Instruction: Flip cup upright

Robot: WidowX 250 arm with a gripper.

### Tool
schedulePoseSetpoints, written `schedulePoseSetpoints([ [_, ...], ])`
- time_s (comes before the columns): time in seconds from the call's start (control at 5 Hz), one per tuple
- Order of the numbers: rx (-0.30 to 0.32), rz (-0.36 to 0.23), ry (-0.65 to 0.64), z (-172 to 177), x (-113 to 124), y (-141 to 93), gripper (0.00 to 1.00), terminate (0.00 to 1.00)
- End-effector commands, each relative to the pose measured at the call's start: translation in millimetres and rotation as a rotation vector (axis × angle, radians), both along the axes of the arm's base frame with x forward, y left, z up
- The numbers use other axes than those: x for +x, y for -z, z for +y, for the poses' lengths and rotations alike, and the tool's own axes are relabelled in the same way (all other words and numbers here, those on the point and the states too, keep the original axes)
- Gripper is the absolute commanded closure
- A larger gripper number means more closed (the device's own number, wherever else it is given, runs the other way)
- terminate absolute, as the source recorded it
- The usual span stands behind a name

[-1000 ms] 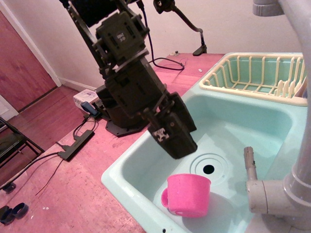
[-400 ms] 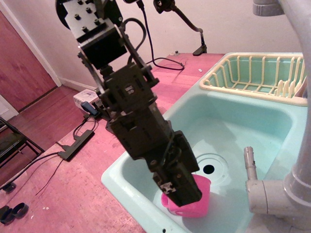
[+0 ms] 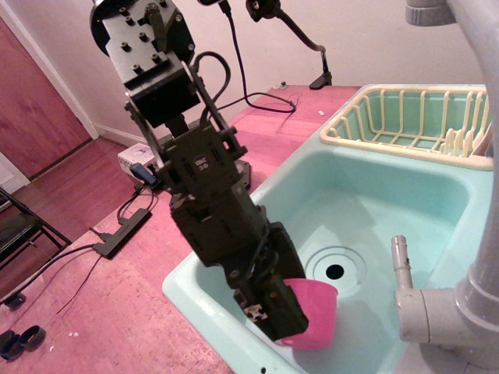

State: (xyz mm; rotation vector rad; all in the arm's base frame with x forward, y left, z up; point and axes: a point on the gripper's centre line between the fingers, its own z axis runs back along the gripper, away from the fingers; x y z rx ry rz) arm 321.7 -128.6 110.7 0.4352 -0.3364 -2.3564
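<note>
Only one view is given, looking down from beside a grey faucet [image 3: 468,296] at a pale turquoise sink [image 3: 374,195] set in a pink counter.

Near the front of the basin, just near of the drain [image 3: 335,271], the pink cup [image 3: 313,312] is seen. Its wider edge is at the top and its narrower end is at the bottom, so its long axis appears roughly vertical. Whether the top face is the open mouth or a closed base cannot be told from this angle, and its handle is hidden.

A black robot arm reaches down from the upper left into the sink, and the gripper [image 3: 269,312] is placed against the cup's left side, covering part of it. The fingertips are hidden by the gripper body and the cup, so whether they are apart, together, or clamped on the cup cannot be told.

As a judgement, the task is at the contact stage: the cup has been reached, but an upright result cannot be confirmed. A firm hold, a turn if needed, and a release would remain.

A cream dish rack [image 3: 413,117] is seen at the far right.
</note>
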Motion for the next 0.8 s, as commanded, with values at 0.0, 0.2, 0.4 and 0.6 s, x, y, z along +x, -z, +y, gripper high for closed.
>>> schedulePoseSetpoints([
  [0.0,-0.015,-0.04,0.05,-7.7,-0.1,-14.7,0.0,0.0],
  [0.2,-0.01,-0.038,0.048,-11.7,0.5,-12.9,1.0,0.0],
  [0.4,-0.014,-0.004,0.089,-19.1,9.8,-9.6,1.0,0.0],
  [0.6,0.004,0.038,0.117,-26.9,19.4,-7.2,1.0,0.0],
])
